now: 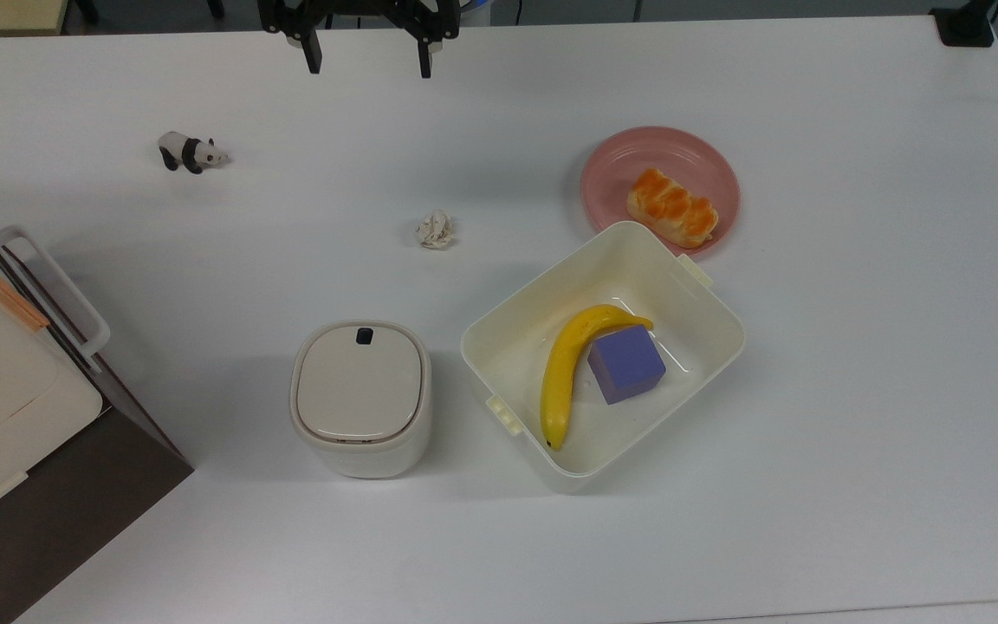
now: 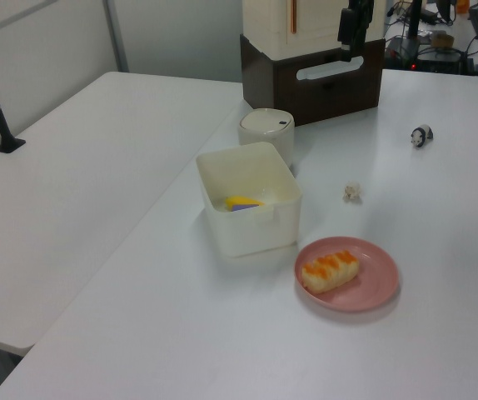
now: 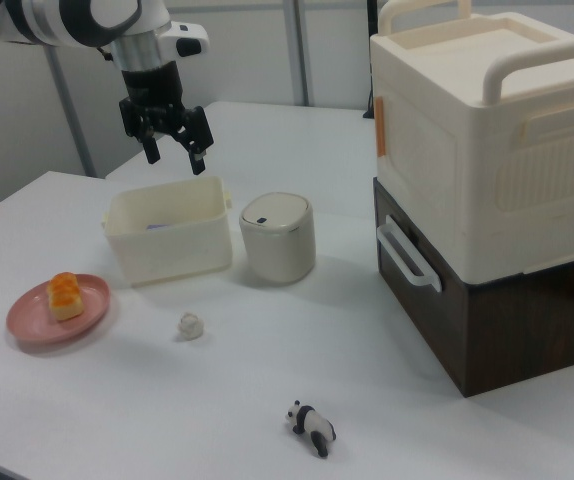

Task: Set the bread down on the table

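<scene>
Top view: the bread [image 1: 671, 208] sits on the pink plate [image 1: 612, 156], right of the middle, touching no bare table [image 1: 854, 347]. The gripper [image 1: 369, 62] hangs at the top edge, fingers spread wide and holding nothing. It should come down over the loaf and pinch its long sides softly. The arm above is cut off.

White table [image 1: 854, 451] bearing: pink plate [image 1: 612, 160] and cream bin [image 1: 707, 347] mid-surface, touching; lidded canister [image 1: 362, 397] beside bin; paper ball [image 1: 435, 230] centrally; toy panda [image 1: 190, 152] nearer the top view's upper-left corner; brown-and-cream box [image 1: 48, 451] at the top view's left edge.
</scene>
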